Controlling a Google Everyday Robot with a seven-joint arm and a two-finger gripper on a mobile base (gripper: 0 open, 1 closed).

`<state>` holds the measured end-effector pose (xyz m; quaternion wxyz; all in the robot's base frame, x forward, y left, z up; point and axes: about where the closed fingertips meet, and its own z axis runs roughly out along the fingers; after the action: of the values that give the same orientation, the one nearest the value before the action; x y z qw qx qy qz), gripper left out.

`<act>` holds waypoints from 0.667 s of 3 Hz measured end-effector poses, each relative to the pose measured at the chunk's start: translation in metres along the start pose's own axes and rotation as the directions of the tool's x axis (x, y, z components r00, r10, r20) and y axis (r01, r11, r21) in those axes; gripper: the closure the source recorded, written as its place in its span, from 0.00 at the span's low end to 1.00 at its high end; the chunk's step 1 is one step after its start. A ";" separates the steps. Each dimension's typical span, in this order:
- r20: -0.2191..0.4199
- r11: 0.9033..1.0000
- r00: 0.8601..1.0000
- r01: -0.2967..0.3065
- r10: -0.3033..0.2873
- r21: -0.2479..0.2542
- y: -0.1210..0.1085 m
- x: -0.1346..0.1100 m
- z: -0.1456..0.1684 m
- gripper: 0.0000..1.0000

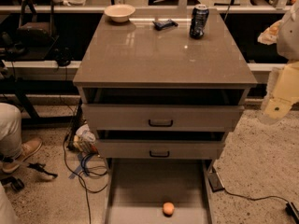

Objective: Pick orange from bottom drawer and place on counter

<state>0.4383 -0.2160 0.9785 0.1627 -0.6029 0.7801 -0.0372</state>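
The orange (168, 208) lies on the floor of the open bottom drawer (140, 185), near its front edge and a little right of centre. The counter (159, 55) is the glossy grey-brown top of the cabinet above it. My gripper (274, 112) hangs at the end of the pale arm at the right edge of the view. It is beside the cabinet's right front corner, higher than the counter top, and well above and to the right of the orange. It holds nothing that I can see.
On the counter's far edge stand a white bowl (119, 12), a small dark packet (165, 24) and a dark soda can (199, 21). Two shut drawer fronts with black handles (160, 122) sit above the open drawer. Cables (86, 171) and a person's shoe (23, 152) lie on the floor at left.
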 end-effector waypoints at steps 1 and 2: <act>0.000 1.000 1.000 0.000 0.000 0.000 0.000 0.000 0.000 0.00; 0.049 0.998 0.998 -0.046 0.048 -0.051 0.012 0.007 0.035 0.00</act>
<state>0.4360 -0.2147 0.9406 0.1678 -0.5890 0.7905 0.0012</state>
